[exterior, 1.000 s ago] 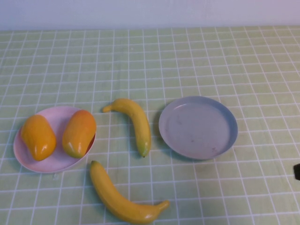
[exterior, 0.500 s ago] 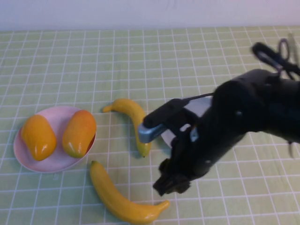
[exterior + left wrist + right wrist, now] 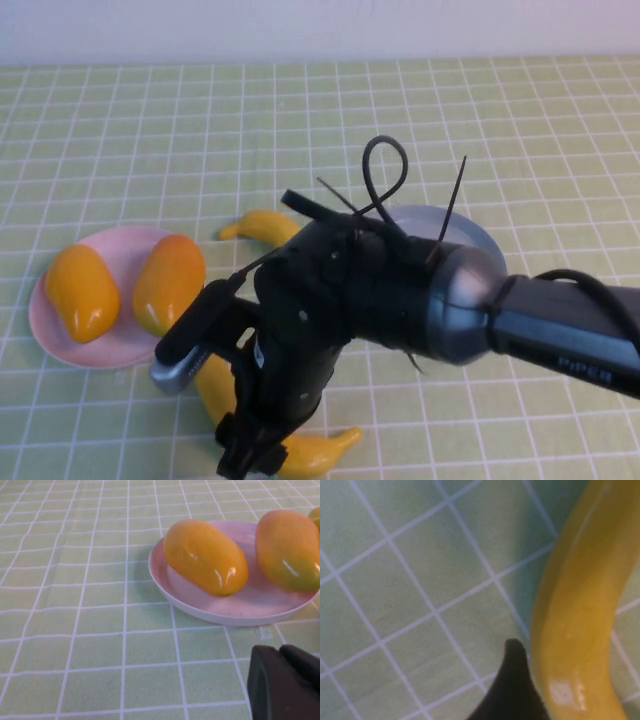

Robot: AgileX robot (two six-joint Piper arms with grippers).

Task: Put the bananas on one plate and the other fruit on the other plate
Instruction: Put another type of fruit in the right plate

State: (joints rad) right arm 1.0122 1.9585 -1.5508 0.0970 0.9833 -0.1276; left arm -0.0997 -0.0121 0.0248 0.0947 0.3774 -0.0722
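With the right tool (image 3: pixel 250 455) low over the near banana (image 3: pixel 310 452) on the checked surface (image 3: pixel 520 120), a finger (image 3: pixel 512 690) sits right beside that glossy yellow skin, and it could roll away. The right tool is open, the left shut on nothing. Left tool (image 3: pixel 285 682) waits beside the pink plate (image 3: pixel 60 340) holding both mangoes (image 3: pixel 168 283); blue plate (image 3: pixel 470 235) is bare.

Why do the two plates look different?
The pink plate is pale pink and holds two mangoes; the grey-blue plate is mostly hidden behind the right arm, with no fruit visible on it. Both are round. The right gripper is over the near banana; the left gripper waits beside the pink plate.
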